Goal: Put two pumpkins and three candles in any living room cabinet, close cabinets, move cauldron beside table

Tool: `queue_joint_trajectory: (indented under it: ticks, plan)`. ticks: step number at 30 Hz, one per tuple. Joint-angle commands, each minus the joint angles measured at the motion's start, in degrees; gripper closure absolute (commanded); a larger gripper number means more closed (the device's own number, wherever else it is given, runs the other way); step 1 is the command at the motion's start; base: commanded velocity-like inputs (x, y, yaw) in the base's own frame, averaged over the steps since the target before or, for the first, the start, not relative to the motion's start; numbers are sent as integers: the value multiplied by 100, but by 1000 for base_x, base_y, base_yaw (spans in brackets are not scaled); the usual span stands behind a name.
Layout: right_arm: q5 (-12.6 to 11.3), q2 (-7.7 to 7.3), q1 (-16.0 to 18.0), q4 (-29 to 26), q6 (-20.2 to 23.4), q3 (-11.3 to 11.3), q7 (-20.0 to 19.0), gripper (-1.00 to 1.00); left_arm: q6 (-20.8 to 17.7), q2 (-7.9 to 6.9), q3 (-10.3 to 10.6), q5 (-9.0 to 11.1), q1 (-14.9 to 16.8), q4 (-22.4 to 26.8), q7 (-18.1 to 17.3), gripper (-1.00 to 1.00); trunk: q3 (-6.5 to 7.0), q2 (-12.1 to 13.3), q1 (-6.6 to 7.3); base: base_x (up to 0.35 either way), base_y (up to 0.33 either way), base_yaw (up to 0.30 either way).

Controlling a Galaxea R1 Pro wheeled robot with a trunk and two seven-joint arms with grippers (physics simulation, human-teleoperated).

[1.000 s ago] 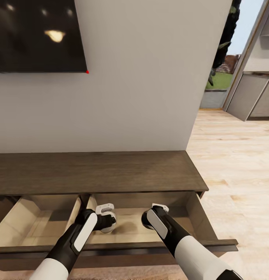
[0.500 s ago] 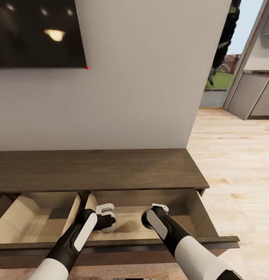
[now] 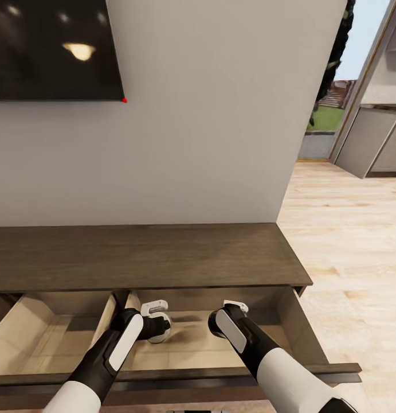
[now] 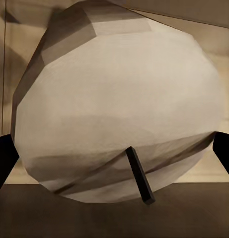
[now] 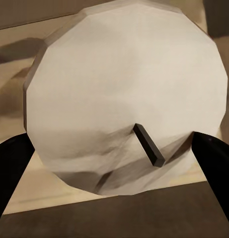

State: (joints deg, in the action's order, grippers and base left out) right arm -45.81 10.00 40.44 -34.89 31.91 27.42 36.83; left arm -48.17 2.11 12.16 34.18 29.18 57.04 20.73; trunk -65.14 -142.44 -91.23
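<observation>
Dark cabinet (image 3: 146, 255), bare top (drawers open)

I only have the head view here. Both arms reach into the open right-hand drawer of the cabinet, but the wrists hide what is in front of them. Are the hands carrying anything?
Observer: Yes. In the left wrist view, the left hand has a pale candle between its dark fingers.
Operator: And the right?
Observer: The right hand holds a second candle, wick toward the camera.
Operator: Where are they?
Observer: Pale drawer wood shows behind each candle.
</observation>
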Motion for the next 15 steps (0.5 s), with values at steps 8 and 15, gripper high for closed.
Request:
queue_joint_trajectory:
  ticks: [8, 15]
  plan:
    - [2, 0, 1, 0, 0, 0, 0, 100, 0, 0, 6, 1, 0, 0, -2, 100, -36, -80, -44, 1, 0, 0]
    - [2, 0, 1, 0, 0, 0, 0, 100, 0, 0, 6, 1, 1, 0, -2, 100, -147, -87, -57, 0, 0, 0]
